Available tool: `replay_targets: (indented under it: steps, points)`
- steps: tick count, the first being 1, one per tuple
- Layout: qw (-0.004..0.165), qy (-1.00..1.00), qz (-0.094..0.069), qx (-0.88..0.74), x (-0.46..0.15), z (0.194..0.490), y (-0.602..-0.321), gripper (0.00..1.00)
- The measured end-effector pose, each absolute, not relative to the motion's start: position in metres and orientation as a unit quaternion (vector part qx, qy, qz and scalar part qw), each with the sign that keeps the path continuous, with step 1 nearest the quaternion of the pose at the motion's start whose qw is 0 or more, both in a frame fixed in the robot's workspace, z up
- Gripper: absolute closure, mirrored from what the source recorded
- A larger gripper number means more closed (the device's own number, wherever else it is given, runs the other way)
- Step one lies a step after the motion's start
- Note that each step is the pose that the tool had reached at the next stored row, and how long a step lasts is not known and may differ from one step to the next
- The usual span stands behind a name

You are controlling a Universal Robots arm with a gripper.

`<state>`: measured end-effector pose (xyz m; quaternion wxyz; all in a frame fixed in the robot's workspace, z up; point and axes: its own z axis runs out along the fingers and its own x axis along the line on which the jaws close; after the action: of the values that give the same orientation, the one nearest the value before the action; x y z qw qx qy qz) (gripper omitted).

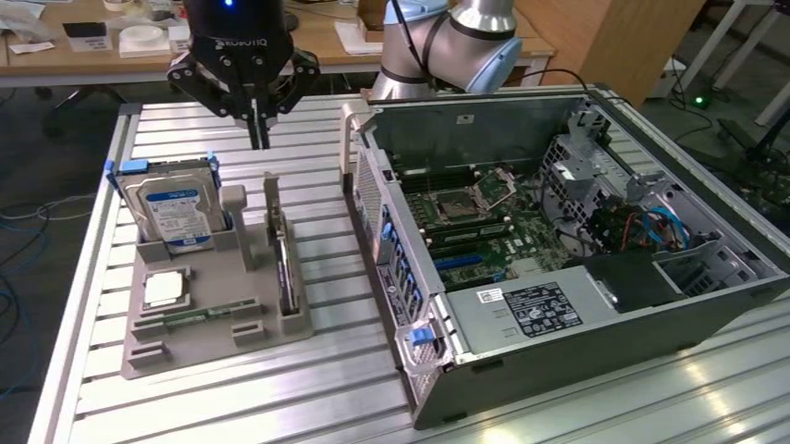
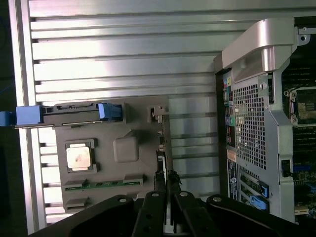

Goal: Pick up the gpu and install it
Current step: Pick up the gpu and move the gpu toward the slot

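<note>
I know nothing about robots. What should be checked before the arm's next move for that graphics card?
1. gripper empty: ok.
2. Jaws wide enough to take the card: not ok, they are shut.
3. gpu standing on edge in the grey holder: ok.
4. gripper lined up over the gpu's edge: ok, judging by the wrist view.
5. computer case open on top: ok.
</note>
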<state>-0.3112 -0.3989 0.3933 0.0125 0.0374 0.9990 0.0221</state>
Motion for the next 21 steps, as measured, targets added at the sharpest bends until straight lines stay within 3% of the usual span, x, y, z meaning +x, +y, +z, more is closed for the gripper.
replay_targets:
  steps: [5,7,10,13,14,21]
  points:
    - [0.013,0.999,0.022,0.037,-0.3112,0.3933,-0.3989,0.65]
    - [0.012,0.999,0.022,0.037,-0.3112,0.3933,-0.3989,0.65]
    - [0.012,0.999,0.022,0.037,-0.3112,0.3933,-0.3988,0.47]
    - [0.012,0.999,0.022,0.033,-0.3113,0.3919,-0.3988,0.42]
    - [0.012,0.999,0.022,0.029,-0.3114,0.391,-0.399,0.35]
    - [0.008,1.0,0.022,0.016,-0.3113,0.3835,-0.406,0.35]
